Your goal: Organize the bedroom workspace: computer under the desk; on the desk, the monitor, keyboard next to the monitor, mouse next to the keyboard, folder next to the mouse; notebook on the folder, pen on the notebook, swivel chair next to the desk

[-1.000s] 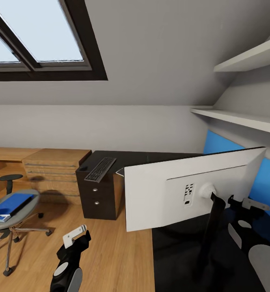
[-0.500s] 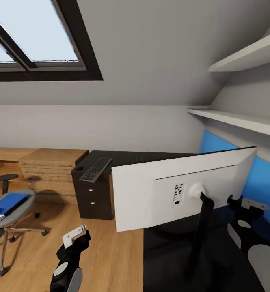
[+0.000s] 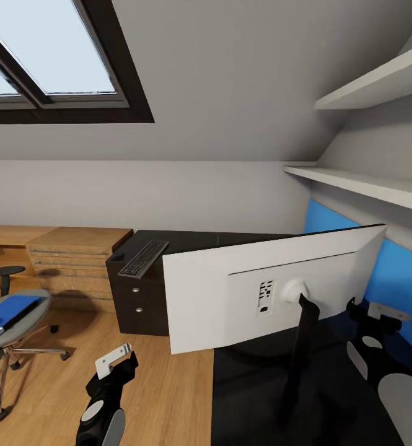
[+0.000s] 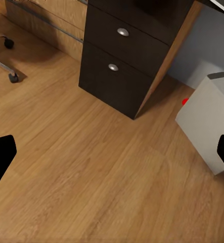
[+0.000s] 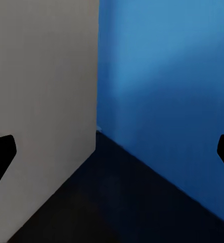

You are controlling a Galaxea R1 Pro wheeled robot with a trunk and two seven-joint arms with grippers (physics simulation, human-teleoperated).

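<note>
The monitor [image 3: 230, 297] stands on the glossy black desk [image 3: 255, 396] with its white back toward me, on a thin black stand. Farther along the desk lies the keyboard [image 3: 142, 258], with a small dark mouse [image 3: 116, 255] at its left end. The bright blue folder [image 3: 7, 311] rests on the seat of the grey swivel chair [image 3: 21, 322] at the left. The grey computer [image 4: 209, 121], with its red light, stands on the floor beside the dark drawer unit [image 4: 123, 66]. My left gripper [image 3: 116, 364] hangs open over the wood floor. My right gripper [image 3: 379, 314] is open above the desk between the monitor [image 5: 41, 101] and the blue wall panel [image 5: 167, 76].
A light wooden drawer cabinet [image 3: 75, 257] stands along the wall left of the desk. White shelves [image 3: 367, 183] jut out above the desk at the right, and a black-framed skylight [image 3: 51, 62] sits in the sloped ceiling. A chair caster [image 4: 12, 77] rests on the floor.
The whole head view has shifted: monitor, desk, cabinet and chair all sit further left in the picture, so the camera moved. Both grippers hold the same places in the picture.
</note>
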